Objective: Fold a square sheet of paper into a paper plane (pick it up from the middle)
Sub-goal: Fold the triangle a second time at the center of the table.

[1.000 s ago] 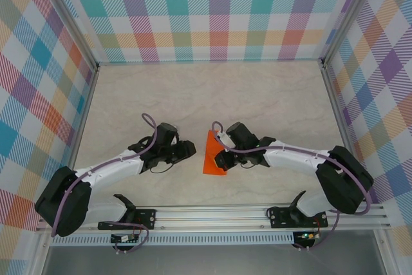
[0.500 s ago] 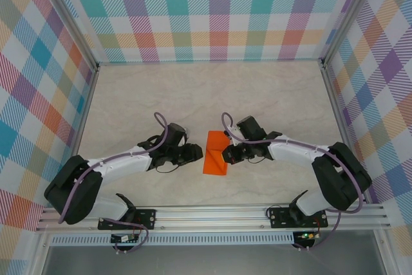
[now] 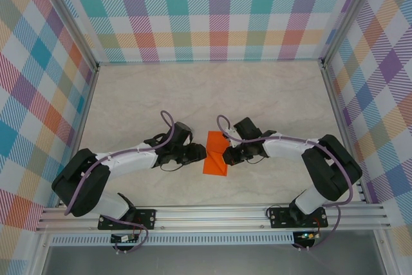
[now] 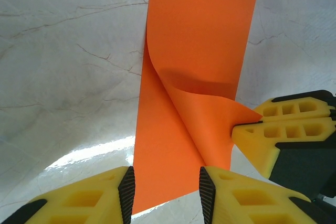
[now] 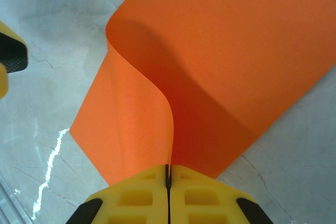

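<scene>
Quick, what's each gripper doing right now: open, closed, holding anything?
Left gripper: open, jaws straddling an edge of the orange paper.
Right gripper: shut on a lifted flap of the orange paper.

Tally, near to far:

- One rail (image 3: 212, 214), along the near edge.
- Two brackets (image 3: 138, 217), black, on that rail, one left and one right.
- Two arms: left arm (image 3: 122, 162), right arm (image 3: 290, 149).
- Two cables (image 3: 164, 117), purple, one per arm.
- Two grippers: left gripper (image 3: 201, 153) left of centre, right gripper (image 3: 224, 157) right of centre.
- Four fingers (image 4: 89, 205), yellow, two per gripper.
- One sheet (image 3: 214, 159), orange, between the grippers.
- One table (image 3: 193, 88), marbled.
- Three walls (image 3: 212, 11), checked: left, far, right.
</scene>
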Action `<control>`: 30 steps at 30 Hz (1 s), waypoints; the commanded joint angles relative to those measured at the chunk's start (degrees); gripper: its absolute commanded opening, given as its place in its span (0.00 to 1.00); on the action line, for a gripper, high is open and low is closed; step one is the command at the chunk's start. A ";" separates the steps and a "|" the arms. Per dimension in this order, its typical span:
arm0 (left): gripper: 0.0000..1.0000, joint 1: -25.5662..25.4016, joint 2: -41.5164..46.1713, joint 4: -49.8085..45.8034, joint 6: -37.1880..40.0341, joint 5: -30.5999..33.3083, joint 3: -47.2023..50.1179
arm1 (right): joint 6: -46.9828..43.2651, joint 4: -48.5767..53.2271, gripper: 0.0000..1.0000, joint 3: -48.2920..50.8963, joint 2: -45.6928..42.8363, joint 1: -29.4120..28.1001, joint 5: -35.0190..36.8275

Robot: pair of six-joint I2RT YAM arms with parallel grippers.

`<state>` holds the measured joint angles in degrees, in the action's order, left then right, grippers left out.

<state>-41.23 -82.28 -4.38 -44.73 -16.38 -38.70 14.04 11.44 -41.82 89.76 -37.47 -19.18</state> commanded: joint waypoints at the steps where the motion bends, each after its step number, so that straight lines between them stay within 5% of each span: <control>1: 0.39 -0.85 -0.90 -0.87 1.40 0.75 -1.79 | -1.82 0.74 0.06 -1.93 0.93 0.39 1.20; 30: 0.38 -1.56 -3.81 -0.40 1.39 0.26 -3.04 | -0.18 -0.21 0.09 -1.88 3.45 0.39 3.63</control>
<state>-41.71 -85.38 -4.36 -44.05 -15.86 -40.12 14.06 11.57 -43.31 92.92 -37.47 -15.64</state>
